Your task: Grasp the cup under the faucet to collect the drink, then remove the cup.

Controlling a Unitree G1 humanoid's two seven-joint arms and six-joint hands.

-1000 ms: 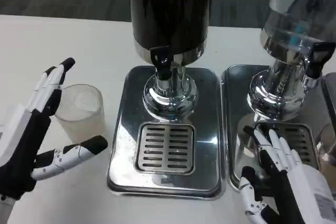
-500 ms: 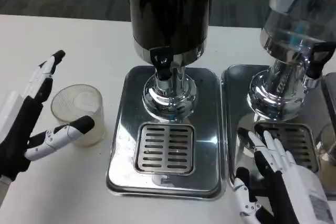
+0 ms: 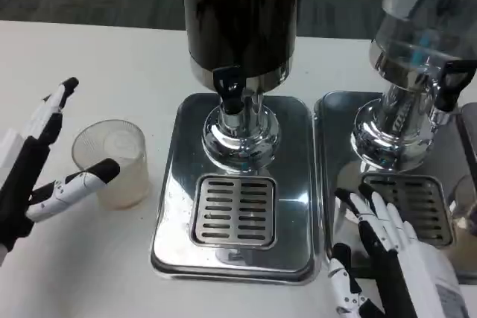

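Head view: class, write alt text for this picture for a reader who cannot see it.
A clear plastic cup stands on the white table, left of a dark drink dispenser and its steel drip tray. The robot's open left hand brackets the cup; the right hand hovers open above a second tray.

one cup (image 3: 112, 160), two dispensers (image 3: 240, 50) (steel trays)
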